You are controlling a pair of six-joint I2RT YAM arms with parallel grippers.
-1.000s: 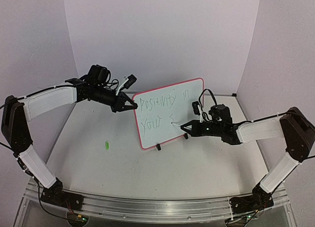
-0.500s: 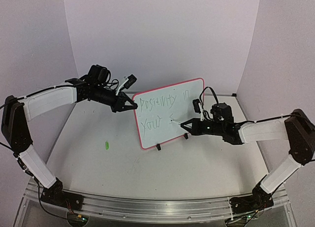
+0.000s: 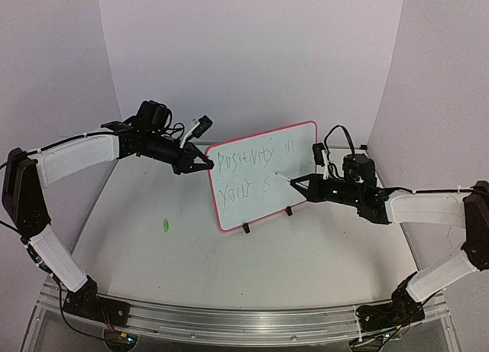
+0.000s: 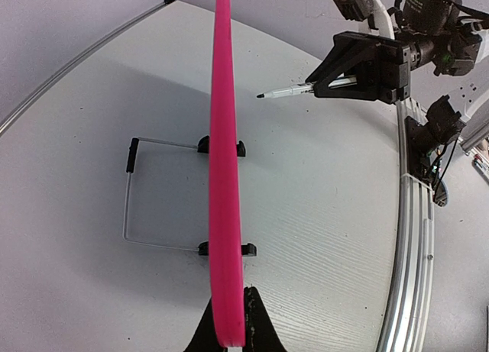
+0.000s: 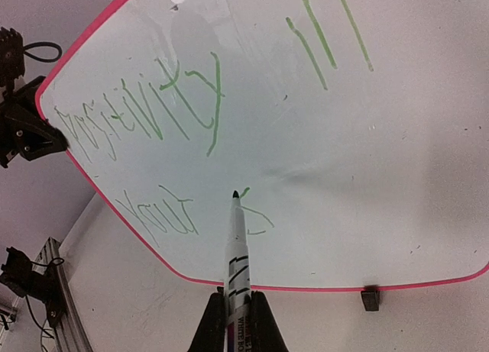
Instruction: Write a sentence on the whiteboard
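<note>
Nearest on the desk point(image 3: 229, 276), to the left, lies a small green piece point(image 3: 164, 225), well apart from everything else; it is too small to say what it is. Further in, the whiteboard point(image 3: 248, 211) stands almost upright in the middle of the desk on its black feet point(image 3: 246, 229), with a thin wire stand point(image 4: 126, 199) behind it.

From the right comes the right pincer point(image 3: 306, 185), clamped on a marker point(image 5: 235, 253). The left wrist view shows the marker tip a little off the white face, not touching it. The sentence point(image 5: 176, 108) is in thin green letters. It reads about "POSITIVITY IN" on the top line and "YOUR S" below, so the last word is only begun. The tip hangs just beside that "S".

Furthest, at the left rim of the whiteboard, the left pincer point(image 3: 202, 163) is closed on the pink edge and steadies it.

What could go wrong, in my judgement:
- The whiteboard is held at one edge only. A hard push from the marker on the right half may turn it around that grip, or slide the feet, and the stroke will go crooked.
- If the tip comes down too close to the "S", the next letter will cover it.
- Too light a touch will leave a broken line, because the green is already faint.
- The marker is held only at its back end, so side pressure may tilt it between the fingers.
</note>
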